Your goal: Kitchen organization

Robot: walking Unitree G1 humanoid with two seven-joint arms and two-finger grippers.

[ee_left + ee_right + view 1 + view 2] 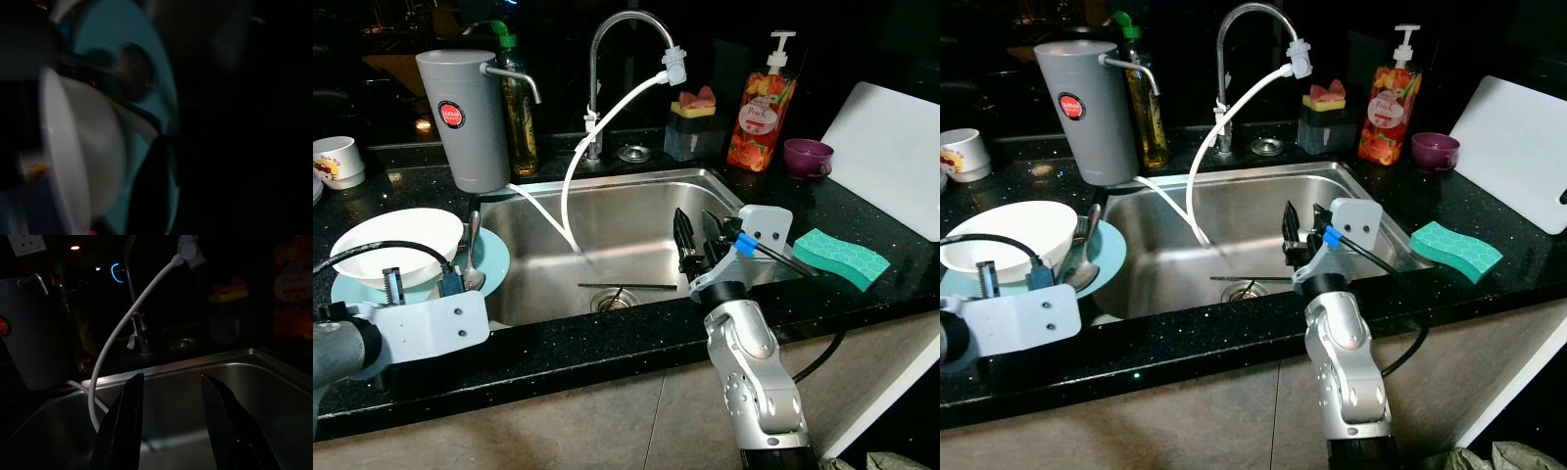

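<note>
Black speckled stone bench (607, 343) wraps around a shiny stainless steel sink (636, 211), with a thin dark stick-like utensil (631, 286) lying by the drain. Curved chrome faucet (617, 59) has a white hose (582, 157) drooping into the basin. On the robot's left sits a round white bowl (386, 245) on a flat teal plate (494, 259), with a metal spoon (472, 259) leaning on them. Left gripper (151, 196) is just beside that plate's rim; can't tell how its fingers stand, way too dark and blurry. Right gripper (171, 426) hangs over the sink's near right side, fingers spread with nothing between them. Textured teal sponge (840, 258) lies on the bench to the right, near a white cutting board (891, 166). Grey cylindrical dispenser (465, 117), orange soap bottle (764, 108) and a purple cup (806, 157) line the back.
</note>
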